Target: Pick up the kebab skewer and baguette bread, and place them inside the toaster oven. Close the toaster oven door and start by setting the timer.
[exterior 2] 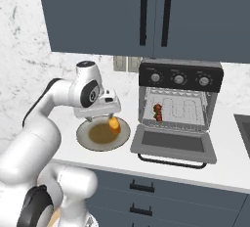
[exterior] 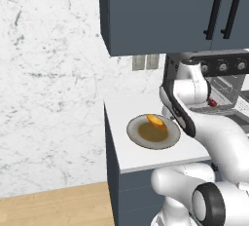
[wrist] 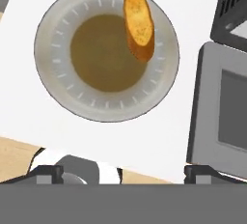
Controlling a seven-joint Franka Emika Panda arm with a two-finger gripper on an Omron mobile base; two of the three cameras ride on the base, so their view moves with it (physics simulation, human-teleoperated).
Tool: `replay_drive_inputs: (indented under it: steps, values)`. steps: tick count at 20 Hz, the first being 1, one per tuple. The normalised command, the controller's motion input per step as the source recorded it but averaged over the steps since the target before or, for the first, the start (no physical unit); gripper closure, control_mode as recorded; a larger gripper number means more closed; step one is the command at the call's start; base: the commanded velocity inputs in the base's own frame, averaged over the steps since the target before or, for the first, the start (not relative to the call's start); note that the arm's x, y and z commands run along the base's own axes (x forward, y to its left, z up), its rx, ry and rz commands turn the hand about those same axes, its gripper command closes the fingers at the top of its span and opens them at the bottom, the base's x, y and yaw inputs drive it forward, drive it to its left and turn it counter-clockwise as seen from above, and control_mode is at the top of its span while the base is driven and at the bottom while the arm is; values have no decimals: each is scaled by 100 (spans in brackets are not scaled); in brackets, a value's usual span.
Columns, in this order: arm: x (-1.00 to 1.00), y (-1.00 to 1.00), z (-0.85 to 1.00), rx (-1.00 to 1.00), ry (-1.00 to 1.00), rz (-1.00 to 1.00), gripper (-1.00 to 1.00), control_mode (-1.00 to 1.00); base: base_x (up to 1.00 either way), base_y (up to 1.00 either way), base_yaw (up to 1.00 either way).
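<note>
Left base view: the white arm (exterior: 214, 137) looms nearest; beyond it the oblong golden bread (exterior: 156, 121) lies on the round grey plate (exterior: 137, 133) on the white bench (exterior: 121, 113).

Right base view: the end effector (exterior 2: 103, 116), fingers apart and empty, hovers over the plate; the skewer (exterior 2: 157, 112) already sits inside the boxy oven (exterior 2: 179, 80), door (exterior 2: 173, 144) down.

Hand view: bread rests along the plate's rim. Next step, I judge: descend and clamp it.
</note>
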Motion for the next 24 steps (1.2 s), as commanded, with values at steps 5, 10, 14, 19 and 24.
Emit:
replay_drive_inputs:
  steps: [5,10,14,19,24]
  values:
    - [47,0,-60,-2,0,11,-100,-100,0,0,0]
    - [52,0,-50,0,0,5,-100,-100,0,0,0]
    - [49,-3,-50,0,0,1,-100,-100,0,0,0]
    - [52,-2,-39,0,0,0,-100,-100,0,0,0]
    - [35,-6,-25,0,0,0,-100,-100,0,0,0]
